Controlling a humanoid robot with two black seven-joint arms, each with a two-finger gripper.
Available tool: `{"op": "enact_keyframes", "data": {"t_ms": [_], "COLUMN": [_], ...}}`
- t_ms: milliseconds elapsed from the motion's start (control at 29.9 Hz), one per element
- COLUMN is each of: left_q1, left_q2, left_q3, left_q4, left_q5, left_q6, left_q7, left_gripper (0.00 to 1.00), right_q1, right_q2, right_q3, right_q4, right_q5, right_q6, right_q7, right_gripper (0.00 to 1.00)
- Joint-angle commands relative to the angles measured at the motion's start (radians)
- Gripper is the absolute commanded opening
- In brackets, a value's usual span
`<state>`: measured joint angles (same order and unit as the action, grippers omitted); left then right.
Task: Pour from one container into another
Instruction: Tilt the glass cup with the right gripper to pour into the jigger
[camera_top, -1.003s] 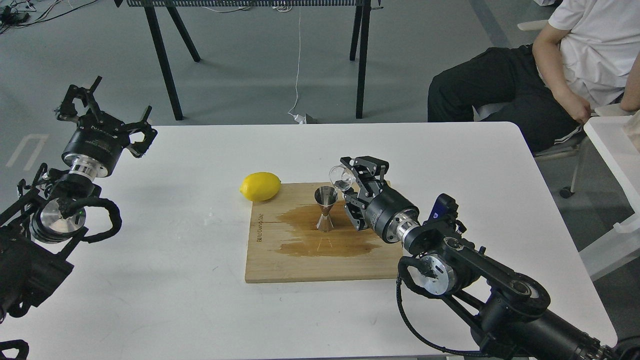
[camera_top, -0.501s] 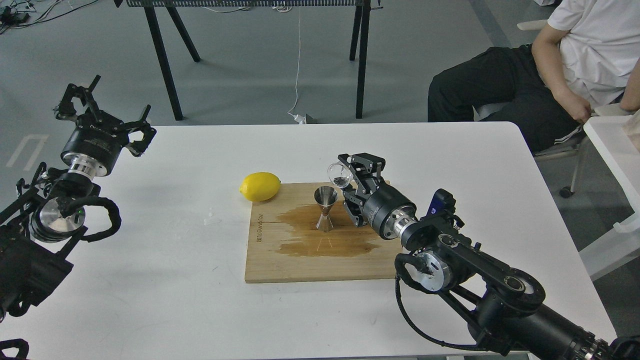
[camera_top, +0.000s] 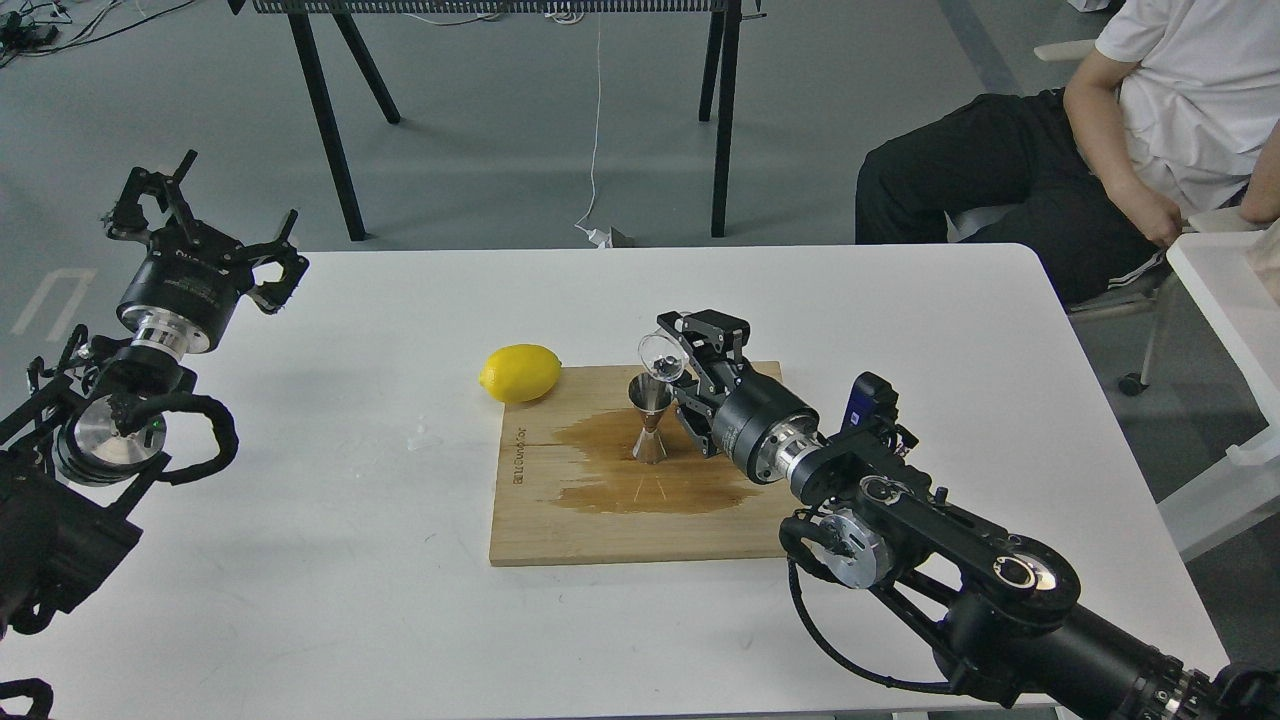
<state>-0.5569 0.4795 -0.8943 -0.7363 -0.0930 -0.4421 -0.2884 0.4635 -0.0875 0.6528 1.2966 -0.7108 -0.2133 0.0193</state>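
Observation:
A steel hourglass jigger (camera_top: 651, 420) stands upright on the wooden board (camera_top: 560, 520), in the middle of a brown wet patch (camera_top: 600, 470). My right gripper (camera_top: 683, 352) is shut on the small clear cup (camera_top: 661, 356), which is tipped on its side with its mouth toward the left, just above the jigger's right rim. My left gripper (camera_top: 200, 215) hangs open over the table's far left edge, holding nothing.
A yellow lemon (camera_top: 520, 373) lies at the board's back left corner. A seated person (camera_top: 1110, 130) is at the back right. A white side table (camera_top: 1230, 290) stands to the right. Black table legs (camera_top: 330, 120) rise behind the white table (camera_top: 300, 560).
My right gripper has carried the tipped cup leftward, from beside the jigger to right over its rim. The left arm has barely shifted.

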Motion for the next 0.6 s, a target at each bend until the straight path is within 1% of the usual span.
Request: {"op": "enact_keyframes", "data": {"t_ms": [0,100,234,334,568], "left_q1": [0.002,0.002,0.002,0.002,0.002], "left_q2": [0.005,0.007,0.008,0.011,0.010], "left_q3": [0.000,0.001,0.001,0.000,0.001], "left_q4": [0.000,0.000,0.000,0.000,0.000], "left_q5": [-0.001,-0.001,-0.001,-0.001,-0.001], "left_q6": [-0.001,-0.001,-0.001,-0.001,-0.001], "left_q7": [0.000,0.000,0.000,0.000,0.000], "left_gripper": [1.00,1.00,1.00,1.00,1.00], "right_q1": [0.014,0.017,0.020,0.021,0.023], "right_q2": [0.000,0.000,0.000,-0.001,-0.006], "right_q3": [-0.039,-0.051,-0.052,-0.055,-0.061], "right_q4": [-0.008,-0.013,-0.013,-0.014,-0.014], "right_q5": [-0.047,-0.053,-0.090,-0.127,-0.148], "right_q6": [-0.003,-0.003,-0.005,-0.029,-0.032], "right_q7": [0.002,0.013,0.014,0.016,0.021], "right_gripper": [0.44,0.44,0.43,0.44,0.44]}}
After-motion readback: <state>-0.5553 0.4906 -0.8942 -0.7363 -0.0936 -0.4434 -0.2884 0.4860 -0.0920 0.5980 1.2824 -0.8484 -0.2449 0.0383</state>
